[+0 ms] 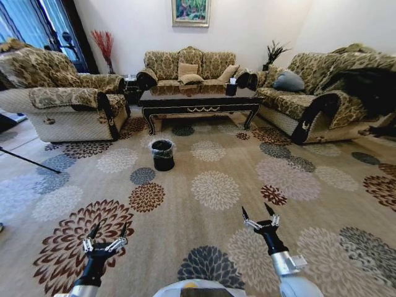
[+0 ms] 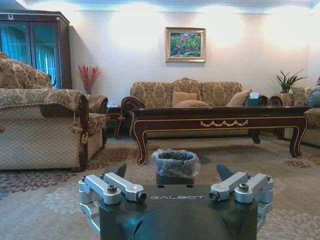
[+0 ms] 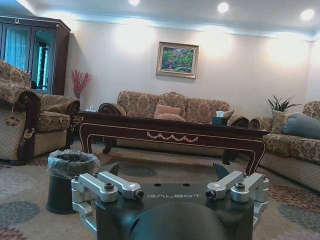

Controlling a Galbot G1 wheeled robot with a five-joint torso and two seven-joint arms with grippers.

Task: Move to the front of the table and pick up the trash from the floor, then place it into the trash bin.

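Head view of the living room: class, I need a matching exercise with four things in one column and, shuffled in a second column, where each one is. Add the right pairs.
Things:
1. trash bin
2. table
3. left hand
4. framed painting

Places:
A. on the wall above the middle sofa
B. held low over the carpet near a dark red flower medallion, fingers open
C. between the sofas, in front of the middle sofa
D. on the carpet in front of the table, toward its left end

Pairs: 1-D, 2-C, 3-B, 4-A
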